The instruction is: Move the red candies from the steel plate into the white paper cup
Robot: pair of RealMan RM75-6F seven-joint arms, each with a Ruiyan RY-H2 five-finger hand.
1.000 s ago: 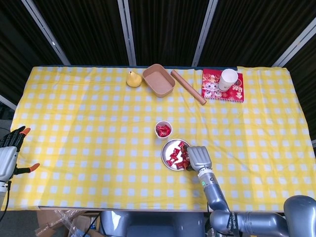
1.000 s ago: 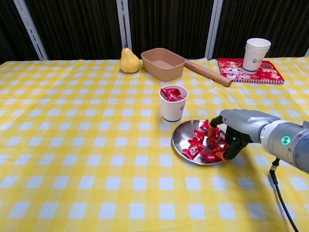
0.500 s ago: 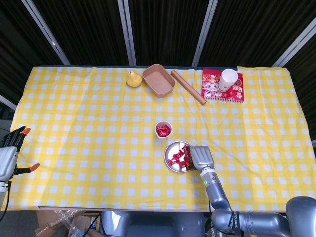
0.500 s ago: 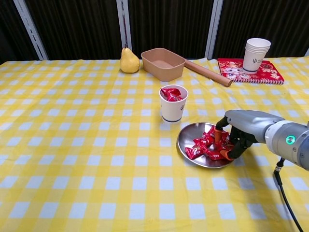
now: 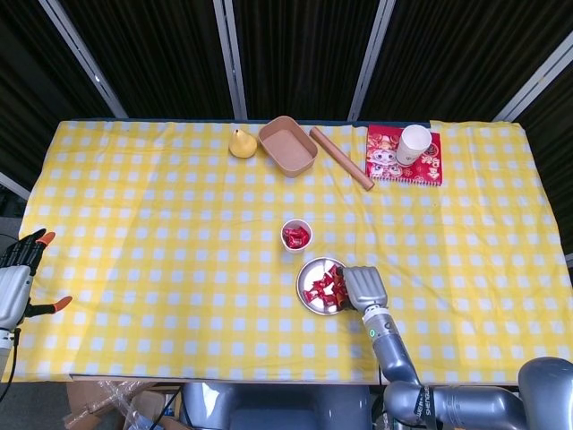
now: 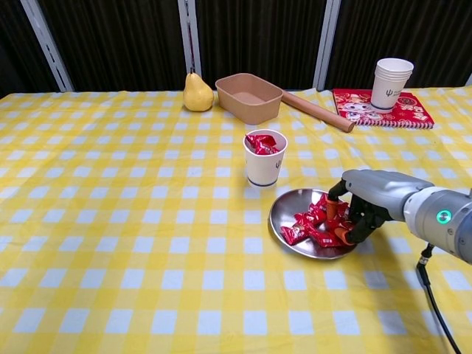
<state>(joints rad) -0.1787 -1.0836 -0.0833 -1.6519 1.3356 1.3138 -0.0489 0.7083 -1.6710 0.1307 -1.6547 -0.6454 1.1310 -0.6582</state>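
Observation:
The steel plate [image 5: 307,277] [image 6: 284,209] lies near the table's front, right of centre, holding several red candies [image 5: 323,287] [image 6: 308,225]. Just behind it stands the white paper cup [image 5: 296,236] [image 6: 264,164], with red candies inside. My right hand [image 5: 362,287] [image 6: 369,193] is over the plate's right side, its fingers curled down into the candy pile. Whether it grips a candy is hidden. My left hand [image 5: 15,278] hangs off the table's left edge with its fingers apart and nothing in it.
Along the back edge are a yellow pear [image 5: 242,143] [image 6: 197,93], a brown tray [image 5: 287,144] [image 6: 248,96] and a wooden rolling pin [image 5: 341,158] [image 6: 317,111]. A stack of paper cups [image 5: 414,143] [image 6: 391,82] stands on a red book [image 5: 389,157] [image 6: 405,109].
The plate has slid a little to the right and toward the table's front with my right hand. The hand's fingers stay down in the candies. The left hand has not moved.

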